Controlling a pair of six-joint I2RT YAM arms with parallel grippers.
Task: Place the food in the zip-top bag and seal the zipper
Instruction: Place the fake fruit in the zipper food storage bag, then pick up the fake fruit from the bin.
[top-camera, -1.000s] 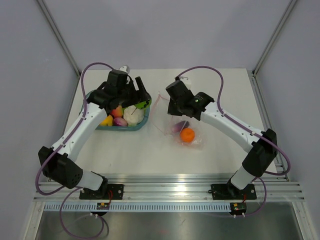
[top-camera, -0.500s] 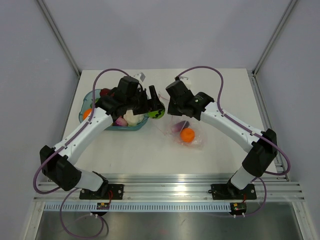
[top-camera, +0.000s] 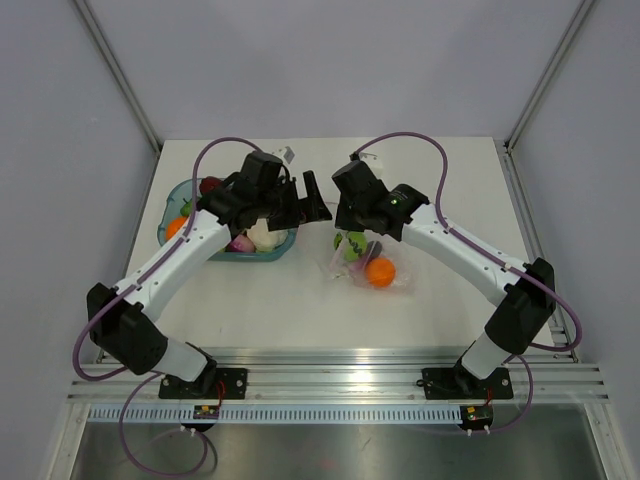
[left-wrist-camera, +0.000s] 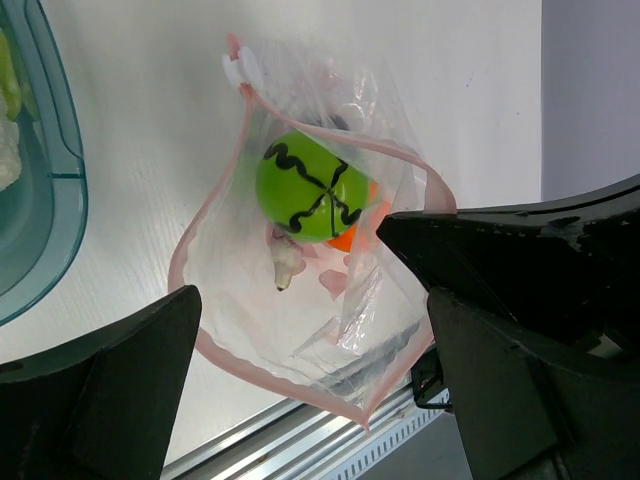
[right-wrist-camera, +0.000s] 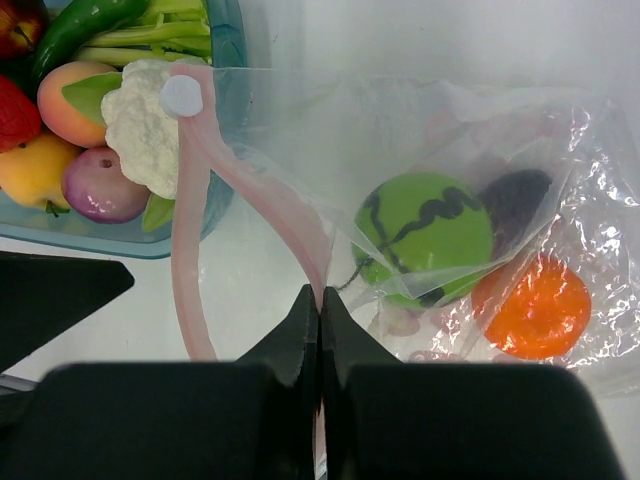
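Teal plastic tray (left-wrist-camera: 30, 220), left: white cauliflower (right-wrist-camera: 145, 125) and other toy food wait inside. Left gripper (top-camera: 316, 200): jaws spread wide, empty, above the mouth of the clear crinkly zip-top bag (left-wrist-camera: 250, 330), in which the green striped ball (left-wrist-camera: 310, 187) lies. You lift it straight up, clear of the film. Right gripper (right-wrist-camera: 319, 300): pinched on the pink-red zipper strip (right-wrist-camera: 190, 200); you hold that edge raised. Orange ball (right-wrist-camera: 540, 308): bagged, rightmost.

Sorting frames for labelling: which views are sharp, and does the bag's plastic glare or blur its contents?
Top external: evenly lit, sharp, soft shadows. Left wrist: green ball crisp inside the open zip-top bag. Right wrist: crinkled plastic sheen slightly hazes the orange ball.
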